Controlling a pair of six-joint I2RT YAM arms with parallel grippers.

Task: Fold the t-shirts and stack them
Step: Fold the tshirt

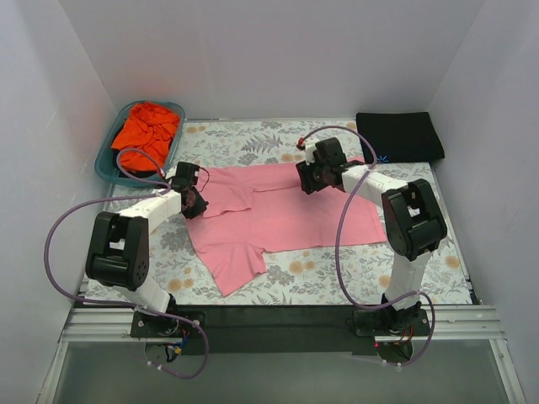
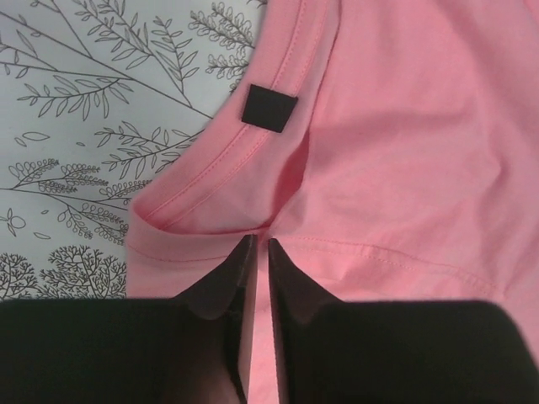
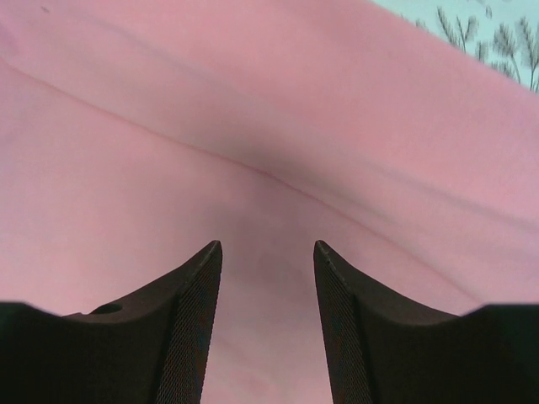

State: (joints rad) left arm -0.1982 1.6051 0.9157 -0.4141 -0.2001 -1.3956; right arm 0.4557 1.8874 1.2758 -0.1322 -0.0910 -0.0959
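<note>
Well, the pink t-shirt [image 1: 278, 217] lies spread and a bit rumpled in the middle of the flowered table cover [image 1: 354, 271], and both arms are on it. The left gripper [image 1: 195, 202] sits at the shirt's nine o'clock edge. Its wrist view shows the jaws drawn nearly together right at the collar [image 2: 210, 192], just below the small black tag [image 2: 269, 109]. A sliver of pink shows between the tips and the cloth puckers toward them, but I take it as still closing just above the fabric. The right gripper [image 1: 308, 180] is near the shirt's twelve-to-one o'clock edge, jaws standing apart over smooth pink cloth and gripping nothing. The black t-shirt [image 1: 400, 136] lies folded at one o'clock on the table, and the orange-red t-shirt [image 1: 148, 128] is bunched in the teal basket [image 1: 101, 167] at ten o'clock. To my eye the step in hand is taking hold of the pink one for its fold. To do it well, the right claw should close on an edge or seam rather than on flat cloth, where it might only skim the surface. The left claw has no pinch on the cloth yet, so a deep bite would be safer before any lift. Then both should rise together and travel evenly, with the cloth taut between them so the crease comes out straight. They should set it down slowly so the loose sleeve [image 1: 236, 269] at seven o'clock does not drag or bunch underneath.
</note>
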